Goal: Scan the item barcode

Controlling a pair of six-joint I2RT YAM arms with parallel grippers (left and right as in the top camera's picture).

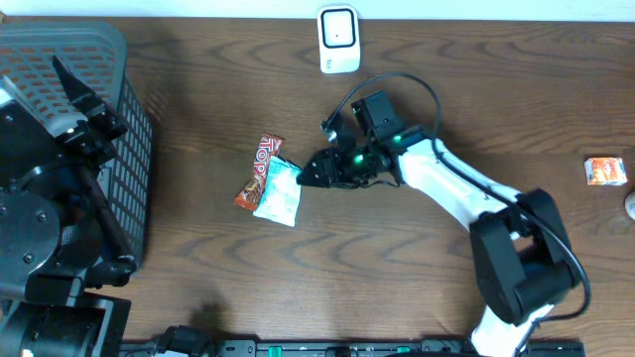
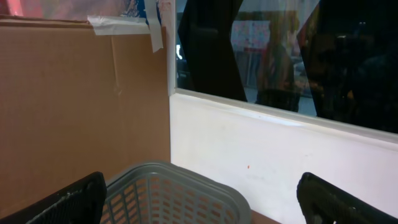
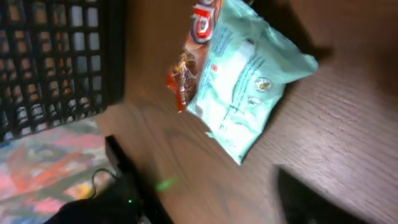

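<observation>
Right claw (image 1: 307, 178) hovers at the pale green packet (image 1: 279, 193), mid-tabletop (image 1: 446, 89). It's partly spread. Left claw (image 2: 199, 186) gapes wide over the basket (image 2: 168, 193).

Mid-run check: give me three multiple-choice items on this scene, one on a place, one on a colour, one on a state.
1. Where is the white scanner?
A) by the table's top edge in the overhead view
B) inside the basket
C) beside the small orange item

2. What colour is the wrapper lying partly over the red packet?
A) yellow
B) pale teal
C) black

3. How is the left claw?
A) shut on the red packet
B) shut on the scanner
C) open and empty

Answers:
1 A, it stands alone at that edge.
2 B, the pale teal packet overlaps the red one.
3 C, its jaws stand wide apart, holding nothing.
</observation>
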